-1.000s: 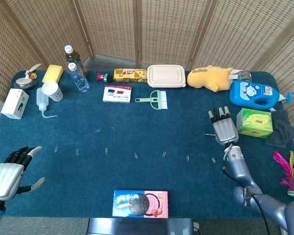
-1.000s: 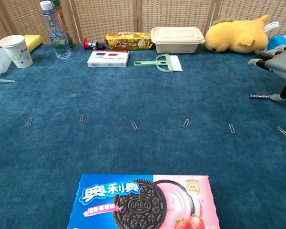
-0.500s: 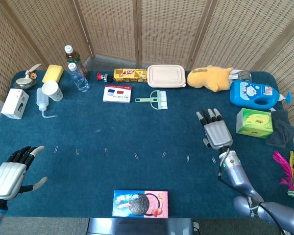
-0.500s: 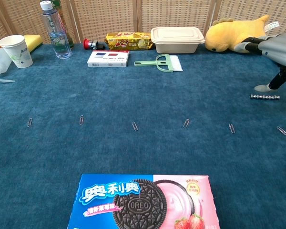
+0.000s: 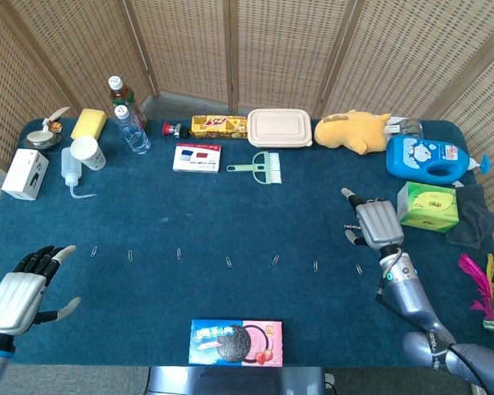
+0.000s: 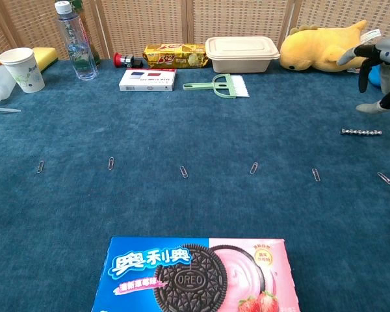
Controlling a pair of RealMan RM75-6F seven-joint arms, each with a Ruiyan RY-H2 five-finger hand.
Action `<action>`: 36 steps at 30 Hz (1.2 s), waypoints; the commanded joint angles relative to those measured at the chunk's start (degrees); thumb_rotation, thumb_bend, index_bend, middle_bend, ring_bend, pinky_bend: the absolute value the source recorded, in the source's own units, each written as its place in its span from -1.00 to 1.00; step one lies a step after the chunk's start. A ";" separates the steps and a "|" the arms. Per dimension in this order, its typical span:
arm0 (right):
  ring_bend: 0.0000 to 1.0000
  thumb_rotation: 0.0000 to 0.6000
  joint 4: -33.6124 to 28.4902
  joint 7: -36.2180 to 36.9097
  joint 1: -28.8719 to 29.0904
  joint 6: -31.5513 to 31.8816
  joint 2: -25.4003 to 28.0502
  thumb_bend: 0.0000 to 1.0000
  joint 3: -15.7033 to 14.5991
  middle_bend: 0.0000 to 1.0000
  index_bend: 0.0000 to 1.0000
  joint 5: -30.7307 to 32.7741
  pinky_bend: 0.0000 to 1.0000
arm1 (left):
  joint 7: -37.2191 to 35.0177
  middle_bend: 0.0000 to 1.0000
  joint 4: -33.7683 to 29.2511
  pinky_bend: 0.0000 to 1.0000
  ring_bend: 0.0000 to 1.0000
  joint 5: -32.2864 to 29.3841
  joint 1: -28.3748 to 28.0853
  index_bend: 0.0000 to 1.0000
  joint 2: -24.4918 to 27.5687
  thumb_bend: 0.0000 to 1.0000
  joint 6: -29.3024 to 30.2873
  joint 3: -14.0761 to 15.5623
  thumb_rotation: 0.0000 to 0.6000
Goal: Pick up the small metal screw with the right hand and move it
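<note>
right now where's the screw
In the chest view the screw lies flat on the blue table at the far right, just below the raised right hand, untouched.

The cookie box (image 6: 196,275) at the near edge of the table carries the one fully legible brand: "OREO" stamped on the pictured dark biscuit, with the white Chinese characters "奥利奥" on its blue left half.

At the far side, the yellow snack pack (image 6: 175,55) has red lettering too small to make out. The flat white box (image 6: 148,79) just in front of it bears red and blue panels whose text is unreadable. Far right in the head view, the blue bottle (image 5: 431,159) has a cartoon label, wording illegible.
</note>
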 commanded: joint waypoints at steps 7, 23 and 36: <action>0.87 0.76 1.31 3.30 0.27 -1.93 1.70 -0.40 -1.07 0.50 -0.39 -2.37 0.69 | 0.55 -0.65 -0.28 -0.68 -0.75 -0.21 -0.31 -0.78 -0.07 -0.22 -0.55 -0.03 0.53; 0.98 0.79 2.80 1.55 2.64 -7.38 0.93 -0.26 -1.63 0.76 0.12 3.11 0.74 | 0.84 -0.65 -0.28 -0.68 -0.75 -0.54 -1.00 -0.78 0.41 -0.22 -0.54 -0.92 0.54; 0.96 0.78 7.57 -1.32 4.39 -9.54 -2.32 -0.21 -2.12 0.76 0.04 8.37 0.74 | 1.29 -0.65 -1.30 -0.68 -0.75 -0.10 -1.90 -0.79 1.72 -0.22 -0.24 -1.93 0.53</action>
